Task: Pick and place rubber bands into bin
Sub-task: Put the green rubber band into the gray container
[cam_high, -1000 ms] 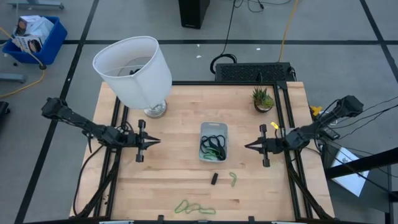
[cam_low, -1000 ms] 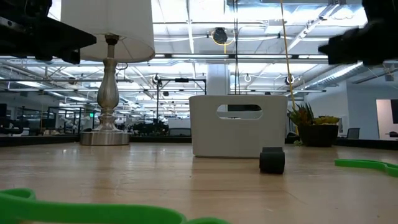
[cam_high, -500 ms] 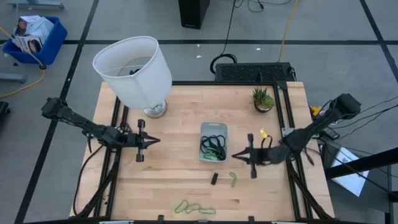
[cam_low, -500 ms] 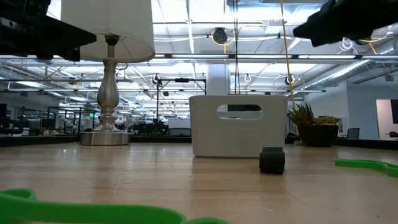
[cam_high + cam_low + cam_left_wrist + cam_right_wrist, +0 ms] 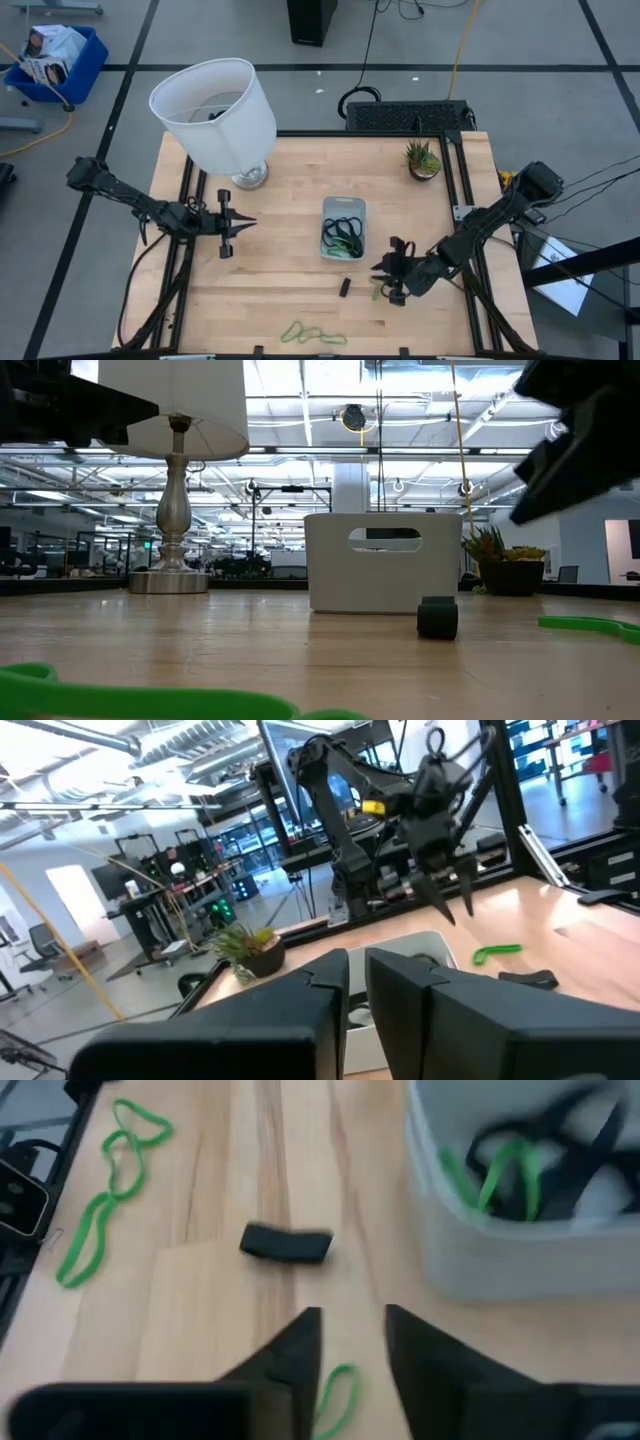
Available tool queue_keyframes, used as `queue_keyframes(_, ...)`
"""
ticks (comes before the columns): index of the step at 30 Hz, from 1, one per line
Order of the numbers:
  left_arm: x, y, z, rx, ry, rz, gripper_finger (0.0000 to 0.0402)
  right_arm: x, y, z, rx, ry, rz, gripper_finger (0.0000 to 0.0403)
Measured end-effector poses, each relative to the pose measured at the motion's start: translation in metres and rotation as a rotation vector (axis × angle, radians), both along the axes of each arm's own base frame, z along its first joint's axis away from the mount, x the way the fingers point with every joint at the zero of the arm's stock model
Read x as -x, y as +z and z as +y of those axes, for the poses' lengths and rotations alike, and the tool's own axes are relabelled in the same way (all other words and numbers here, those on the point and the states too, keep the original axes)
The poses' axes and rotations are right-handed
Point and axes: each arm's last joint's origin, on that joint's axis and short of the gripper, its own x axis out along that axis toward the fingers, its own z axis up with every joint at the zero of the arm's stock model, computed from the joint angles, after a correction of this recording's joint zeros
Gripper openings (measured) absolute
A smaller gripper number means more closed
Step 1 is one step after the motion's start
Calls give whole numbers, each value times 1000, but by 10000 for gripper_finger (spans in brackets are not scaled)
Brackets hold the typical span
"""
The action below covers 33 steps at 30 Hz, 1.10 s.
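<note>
The bin [image 5: 344, 227] near the table's middle is already holding several black and green rubber bands [image 5: 342, 236]. Others are waiting: a small green band [image 5: 334, 1398] beside the small black block [image 5: 344, 287], and a cluster of green bands [image 5: 312, 333] at the front edge. The right gripper [image 5: 391, 283] is reaching down over the small green band, fingers parted around it, nothing grasped. The left gripper [image 5: 236, 224] is hovering toward the left edge, nearly closed and empty

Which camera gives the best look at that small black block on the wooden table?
The right wrist view: the small black block lies whole and close. The high view shows it tiny; the low view shows it end-on; the left wrist view barely shows it.
</note>
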Motion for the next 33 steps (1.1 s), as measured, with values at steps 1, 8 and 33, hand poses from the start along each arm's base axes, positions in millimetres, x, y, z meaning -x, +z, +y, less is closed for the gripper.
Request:
queue_keyframes(1,0,0,0,3,0,0,46,-1,-4,1,-28,-10,16,124)
queue_keyframes(8,0,0,0,39,-4,1,47,-5,-30,12,-61,15,95,207)
queue_keyframes(33,0,0,0,53,-5,1,47,2,-76,20,-35,-40,272,113)
